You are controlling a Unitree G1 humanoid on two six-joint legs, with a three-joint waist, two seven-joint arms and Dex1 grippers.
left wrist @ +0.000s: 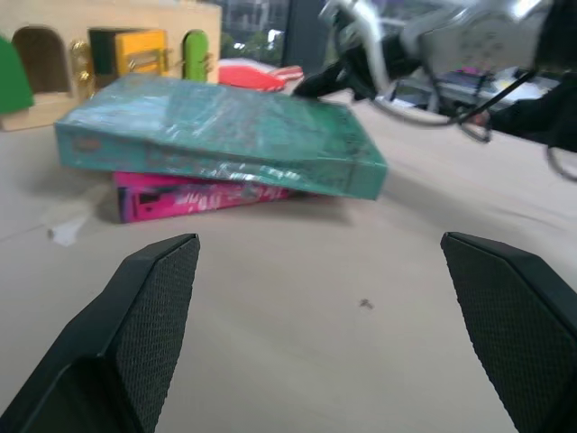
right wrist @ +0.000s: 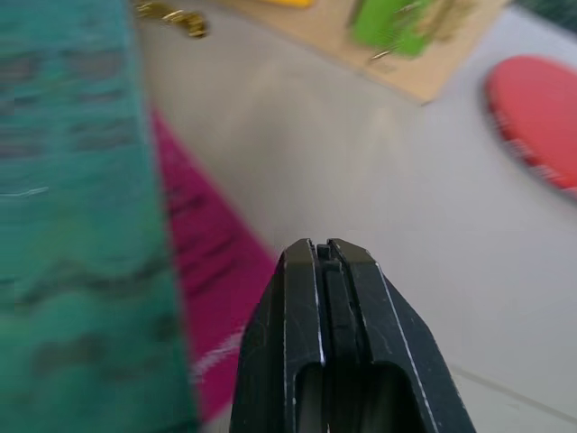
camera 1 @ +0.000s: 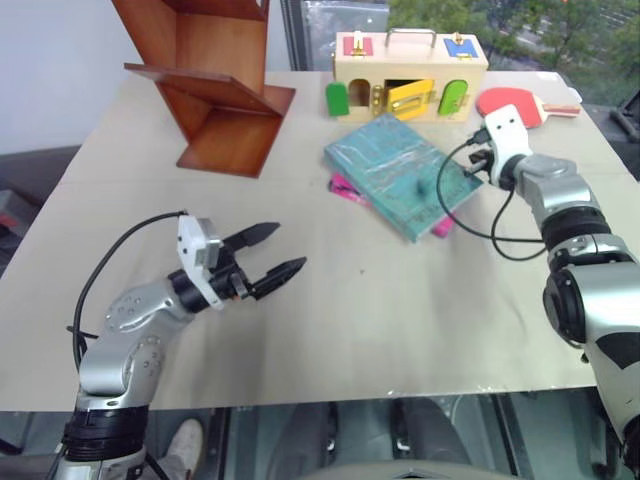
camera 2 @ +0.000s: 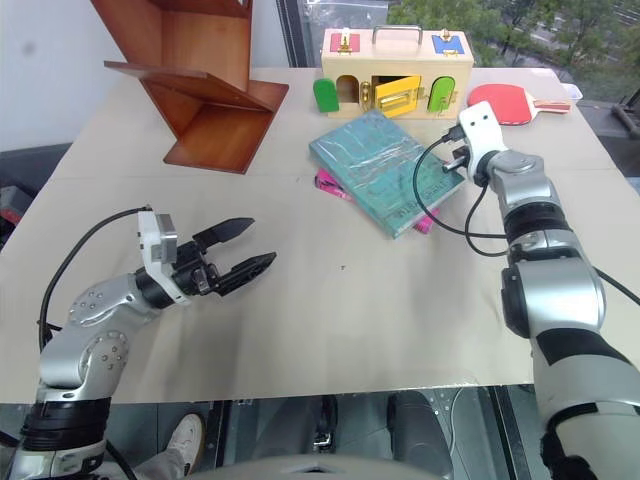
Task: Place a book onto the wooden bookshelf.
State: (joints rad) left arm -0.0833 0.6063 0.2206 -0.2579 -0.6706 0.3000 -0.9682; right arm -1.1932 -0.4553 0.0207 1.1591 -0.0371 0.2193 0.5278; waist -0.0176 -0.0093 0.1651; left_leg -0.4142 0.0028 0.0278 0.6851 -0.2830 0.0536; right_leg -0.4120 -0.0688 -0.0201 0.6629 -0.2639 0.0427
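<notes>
L claw (camera 1: 272,252) nearest, low over bare desk (camera 1: 380,310), fingers spread wide, nothing in it, aimed twd the books. R claw (right wrist: 325,257) clenched tight, empty, tips over desk just beside the book's (camera 1: 400,172) far-right edge, near the pink book (camera 1: 345,189). Book lies flat at desk centre-right, on top of pink book, which pokes out under it. Shelf (camera 1: 215,85) stands at far-left of desk, well apart from book. Box (camera 1: 410,73) w/ coloured doors behind book; red paddle (camera 1: 510,102) to its right.
</notes>
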